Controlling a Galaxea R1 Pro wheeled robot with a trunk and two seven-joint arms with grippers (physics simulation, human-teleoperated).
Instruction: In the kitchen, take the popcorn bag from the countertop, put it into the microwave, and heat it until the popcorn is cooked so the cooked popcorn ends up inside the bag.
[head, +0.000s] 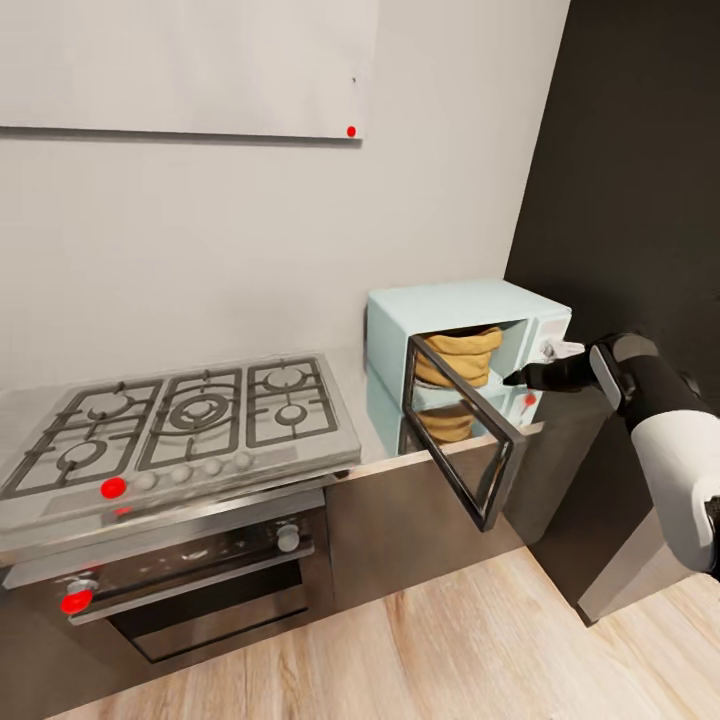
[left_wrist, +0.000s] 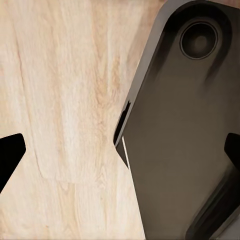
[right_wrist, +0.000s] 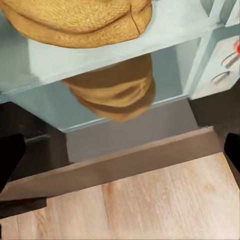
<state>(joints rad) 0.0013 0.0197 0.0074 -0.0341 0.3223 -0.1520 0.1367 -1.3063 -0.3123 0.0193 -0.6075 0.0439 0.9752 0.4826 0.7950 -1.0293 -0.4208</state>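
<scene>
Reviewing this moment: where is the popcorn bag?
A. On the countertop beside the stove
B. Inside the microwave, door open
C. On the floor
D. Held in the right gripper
B: the popcorn bag sits inside the microwave, whose door hangs open, while the right gripper hovers empty beside the control panel.

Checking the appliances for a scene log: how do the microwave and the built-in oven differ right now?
The microwave is a small pale blue box on the countertop; the oven is dark and built in under the hob. The microwave's door hangs open with the popcorn bag inside; the oven's is shut. Both carry red dots.
</scene>
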